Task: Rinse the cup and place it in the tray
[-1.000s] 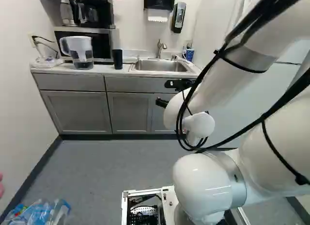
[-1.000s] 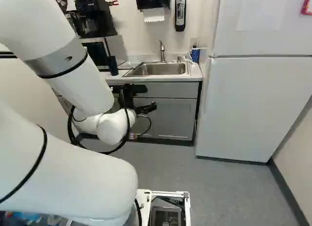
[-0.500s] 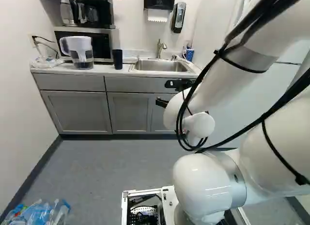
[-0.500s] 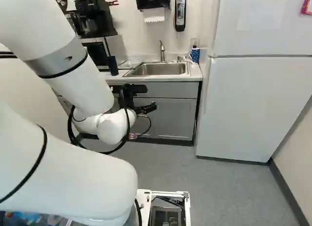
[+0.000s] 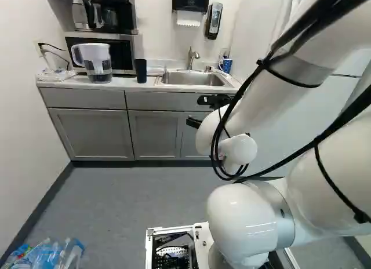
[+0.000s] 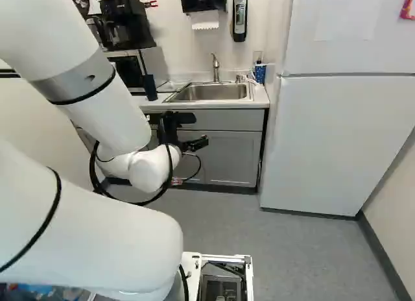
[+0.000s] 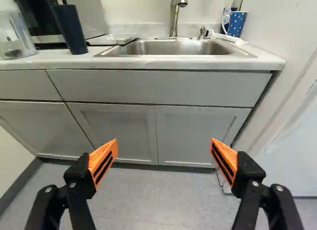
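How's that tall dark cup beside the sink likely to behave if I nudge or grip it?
The dark cup would probably tip before sliding, being tall on a narrow base. Its straight, undented side suggests a stiff wall that should take a grip. With a rounded side and no handle showing, it could well roll if knocked over.

A tall, dark-blue cup (image 7: 73, 31) stands upright on the worktop (image 7: 173, 64) ahead of the hand (image 6: 194, 145), beside a low, flat tray (image 7: 111, 40).

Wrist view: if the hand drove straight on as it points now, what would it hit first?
Most likely the grey cabinet doors below the sink, perhaps up by the panel above them; how far the hand is from them I can't judge.
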Robot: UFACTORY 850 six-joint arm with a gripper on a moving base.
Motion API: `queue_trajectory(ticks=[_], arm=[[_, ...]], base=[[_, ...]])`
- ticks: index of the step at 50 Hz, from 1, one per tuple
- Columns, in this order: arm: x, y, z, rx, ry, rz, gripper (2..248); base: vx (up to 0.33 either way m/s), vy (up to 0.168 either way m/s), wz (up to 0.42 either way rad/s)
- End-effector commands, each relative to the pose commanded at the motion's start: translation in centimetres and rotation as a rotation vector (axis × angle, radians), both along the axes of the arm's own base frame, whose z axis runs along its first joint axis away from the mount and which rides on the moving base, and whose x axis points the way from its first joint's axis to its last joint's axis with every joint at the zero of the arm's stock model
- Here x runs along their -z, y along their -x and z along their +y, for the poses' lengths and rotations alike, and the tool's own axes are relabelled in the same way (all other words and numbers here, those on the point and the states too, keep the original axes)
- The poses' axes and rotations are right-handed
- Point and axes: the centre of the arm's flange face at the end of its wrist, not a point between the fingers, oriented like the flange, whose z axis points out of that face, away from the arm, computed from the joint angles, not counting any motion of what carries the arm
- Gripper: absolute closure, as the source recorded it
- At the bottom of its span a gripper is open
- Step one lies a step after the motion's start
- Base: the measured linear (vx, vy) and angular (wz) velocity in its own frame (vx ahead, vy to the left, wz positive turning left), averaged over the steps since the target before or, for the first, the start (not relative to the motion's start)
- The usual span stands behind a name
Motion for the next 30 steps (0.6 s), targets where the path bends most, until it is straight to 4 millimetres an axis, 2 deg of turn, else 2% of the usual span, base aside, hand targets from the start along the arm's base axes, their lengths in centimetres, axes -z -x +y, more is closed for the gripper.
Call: queue_trajectory(ticks=[13, 30], arm=[[-1.1, -0.2, 0.0, 0.0, 0.0, -0.038, 3], [-2.8, -1.4, 0.0, 0.0, 0.0, -0.082, 3]], base=[[0.0, 0.0, 0.0], [0.0, 0.0, 0.0]])
